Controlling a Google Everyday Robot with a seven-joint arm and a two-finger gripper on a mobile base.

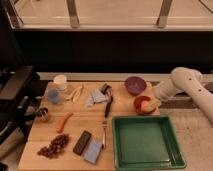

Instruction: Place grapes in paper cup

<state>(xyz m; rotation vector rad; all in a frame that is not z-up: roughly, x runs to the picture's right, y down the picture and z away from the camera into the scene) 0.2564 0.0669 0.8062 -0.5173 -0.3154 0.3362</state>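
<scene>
In the camera view we see a light wooden table [85, 119] set before a dark wall, with pale railing and window frames above it. The grapes [54, 146], a small, loose, dark red-purple bunch, lie flat at the table's 7 o'clock corner, close to the front edge and apart from everything else. The paper cup [60, 81], white and upright, stands at 10 o'clock near the back edge. Between the two we find a blue cup [54, 96], a small dark jar [43, 114] at the left edge and an orange carrot [64, 122] lying aslant. A dark flat slab [82, 142] and a grey-blue packet [93, 150] lie at 3 o'clock from the grapes. A green tray [145, 118] fills the 4 o'clock quarter. The white arm comes in from 3 o'clock, and the gripper [149, 104] sits at a red bowl [139, 102] on the table's right edge, well apart from the grapes; we cannot tell whether it is wide, narrow or holding anything. A strip of bare wood runs through the middle.
</scene>
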